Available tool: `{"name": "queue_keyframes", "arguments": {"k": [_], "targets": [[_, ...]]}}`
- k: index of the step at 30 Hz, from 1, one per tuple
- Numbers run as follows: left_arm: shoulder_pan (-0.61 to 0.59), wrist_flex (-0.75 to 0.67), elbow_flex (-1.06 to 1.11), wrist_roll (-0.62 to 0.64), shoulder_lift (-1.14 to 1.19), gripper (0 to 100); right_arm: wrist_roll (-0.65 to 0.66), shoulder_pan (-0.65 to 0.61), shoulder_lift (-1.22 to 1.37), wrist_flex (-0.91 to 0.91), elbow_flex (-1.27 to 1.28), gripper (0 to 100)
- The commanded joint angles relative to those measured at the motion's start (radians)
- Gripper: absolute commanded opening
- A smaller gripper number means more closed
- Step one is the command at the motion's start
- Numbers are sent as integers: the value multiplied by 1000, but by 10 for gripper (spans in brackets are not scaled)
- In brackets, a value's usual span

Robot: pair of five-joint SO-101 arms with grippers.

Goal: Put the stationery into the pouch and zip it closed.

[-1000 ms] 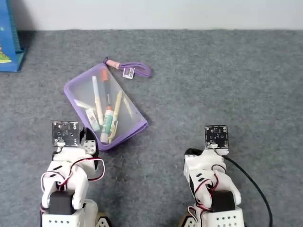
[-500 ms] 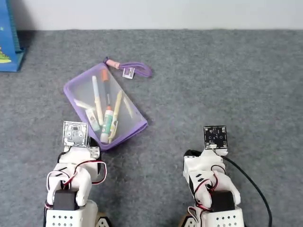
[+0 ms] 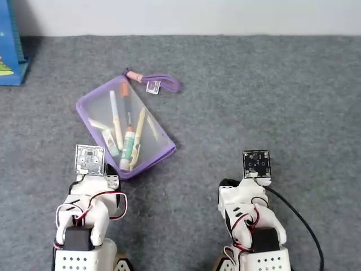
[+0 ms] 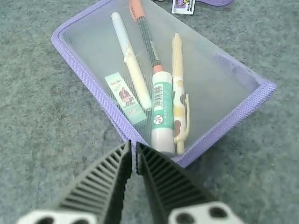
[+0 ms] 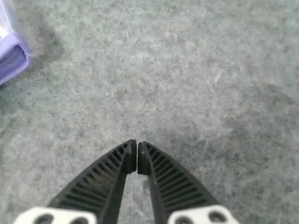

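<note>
The fingers of left gripper (image 4: 133,148) and right gripper (image 5: 137,145) are closed and empty; the left (at 6 o'clock of the pouch (image 3: 98,107)) could snag its corner.

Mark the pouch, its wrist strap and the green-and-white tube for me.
pouch (image 3: 162,144), high view, bare mesh near its right corner.
wrist strap (image 3: 175,83), high view, the loop's far end.
green-and-white tube (image 4: 162,112), left wrist view, its printed label.

The high camera looks steeply down on the worktop (image 3: 254,84) from afar. The wrist cameras sit close above it, looking past the left hand (image 4: 134,156) and right hand (image 5: 137,157). The left and high views share the pouch (image 3: 96,107).
</note>
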Motion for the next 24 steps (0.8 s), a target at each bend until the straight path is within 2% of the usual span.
{"name": "queue_keyframes", "arguments": {"k": [1, 7, 13, 20, 24], "targets": [[-2, 26, -24, -9, -12, 12, -12, 10, -10, 1, 18, 9], [6, 23, 4, -11, -12, 13, -6, 10, -4, 5, 20, 10], [72, 31, 97, -8, -9, 13, -5, 19, -12, 174, 20, 10], [32, 38, 96, -5, -11, 13, -11, 97, -7, 173, 20, 10], [34, 38, 96, -5, -11, 13, -12, 96, -5, 197, 20, 10]]}}
